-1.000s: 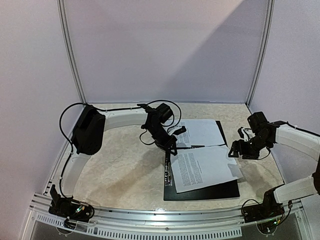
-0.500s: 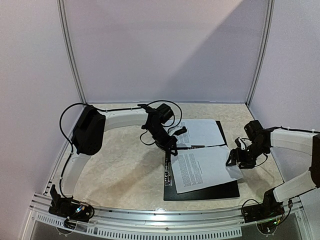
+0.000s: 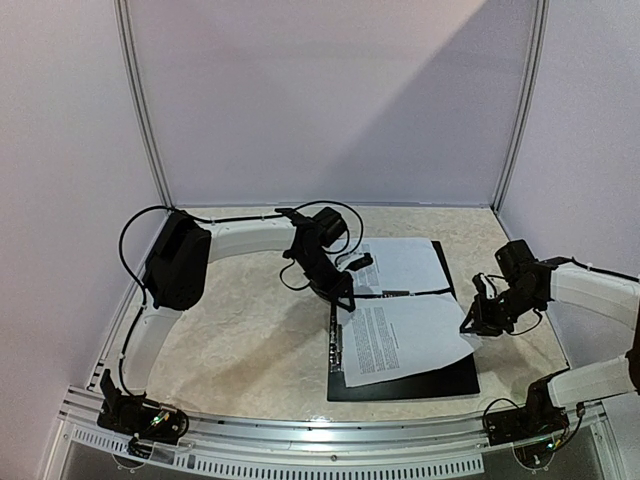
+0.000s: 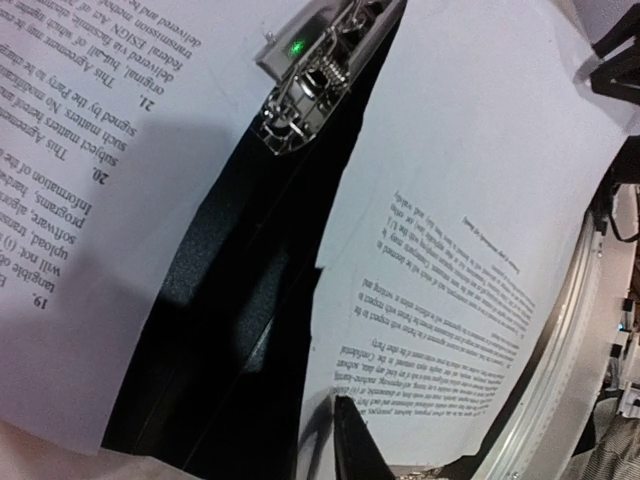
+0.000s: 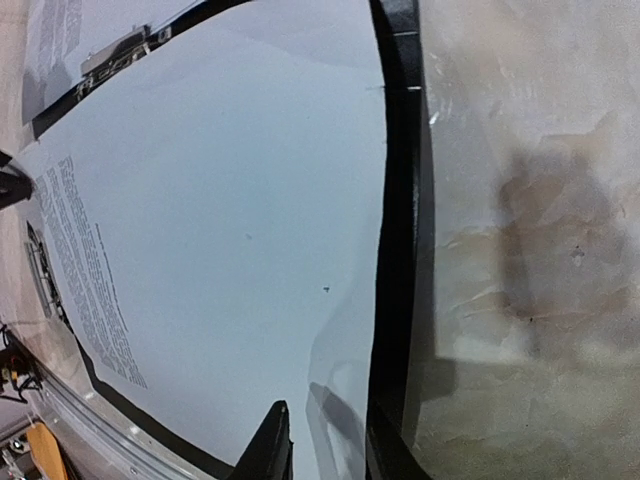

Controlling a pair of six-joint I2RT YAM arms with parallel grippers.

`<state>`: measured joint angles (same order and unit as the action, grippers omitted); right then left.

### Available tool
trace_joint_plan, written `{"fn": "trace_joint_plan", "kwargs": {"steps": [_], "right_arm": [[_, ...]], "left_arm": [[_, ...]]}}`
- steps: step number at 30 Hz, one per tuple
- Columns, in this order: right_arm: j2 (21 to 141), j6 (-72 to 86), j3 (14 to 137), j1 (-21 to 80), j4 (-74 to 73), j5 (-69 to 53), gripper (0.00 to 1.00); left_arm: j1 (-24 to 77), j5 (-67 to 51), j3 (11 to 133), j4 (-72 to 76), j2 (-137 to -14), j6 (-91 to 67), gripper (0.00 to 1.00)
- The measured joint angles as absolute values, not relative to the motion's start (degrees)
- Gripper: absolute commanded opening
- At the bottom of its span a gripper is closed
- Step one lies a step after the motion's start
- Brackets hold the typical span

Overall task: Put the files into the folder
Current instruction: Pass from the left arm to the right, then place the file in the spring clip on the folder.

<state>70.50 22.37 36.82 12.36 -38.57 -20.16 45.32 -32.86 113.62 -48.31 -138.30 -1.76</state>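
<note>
Marbled table [image 3: 250, 340] | files [image 3: 405, 335] skewed on folder [image 3: 420, 385] | right gripper [image 3: 473, 325] at its right edge, narrow jaws astride them | left gripper [image 3: 345, 292]: jaws unreadable

White files [image 3: 405, 338] with black print, black folder [image 3: 420, 385], beige marbled table [image 3: 250, 340].

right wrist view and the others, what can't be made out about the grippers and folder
- Right gripper: the right wrist view's bottom edge cuts off all but the fingertips, so whether they pinch the near sheet is unclear.
- Left gripper: too small in the top view, and the left wrist view shows one fingertip only.
- Folder: the near sheet and far sheet cover most of its inside.
- Print on the near sheet: too small to read in full in any view.
</note>
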Motion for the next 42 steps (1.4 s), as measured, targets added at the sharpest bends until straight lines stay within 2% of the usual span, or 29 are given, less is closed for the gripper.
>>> {"fn": "trace_joint_plan", "kwargs": {"steps": [3,7,8,11,13,20,21,22,23,32,42], "right_arm": [[69.78,22.68,36.82,12.34,-38.57,-20.82,0.01],[69.76,23.16,36.67,12.34,-38.44,-22.02,0.00],[69.76,23.24,36.42,12.34,-38.33,-22.28,0.00],[69.28,23.33,35.05,12.34,-38.37,-22.83,0.00],[68.16,23.55,34.09,12.34,-38.83,-22.94,0.00],[62.54,25.78,32.29,12.34,-39.16,-23.35,0.00],[62.15,26.02,32.25,12.34,-39.18,-23.44,0.00],[61.84,26.39,32.23,12.34,-39.16,-23.62,0.00],[61.69,26.65,32.23,12.34,-39.13,-23.83,0.00],[59.81,30.11,28.80,12.34,-37.76,-24.60,0.00],[51.03,36.07,24.51,12.34,-36.99,-23.88,0.00]], "left_arm": [[45.32,-32.18,113.62,-48.34,-138.30,-2.11,0.27],[45.32,-30.30,113.62,-48.38,-138.30,-2.52,0.38],[45.32,-29.58,113.62,-48.38,-138.30,-2.74,0.43],[45.30,-27.14,113.62,-48.34,-138.30,-3.46,0.48],[45.23,-25.56,113.62,-48.27,-138.28,-3.66,0.57],[44.38,-21.58,111.48,-45.28,-135.37,-6.17,0.59],[44.01,-21.23,111.15,-44.73,-134.74,-6.66,0.69],[43.66,-20.95,110.80,-44.12,-134.17,-7.05,0.96],[43.18,-20.60,110.39,-43.42,-133.51,-7.40,0.99],[39.57,-18.79,106.72,-38.70,-129.16,-10.70,0.99],[39.31,-18.85,105.97,-36.99,-128.14,-11.92,0.99]]}}
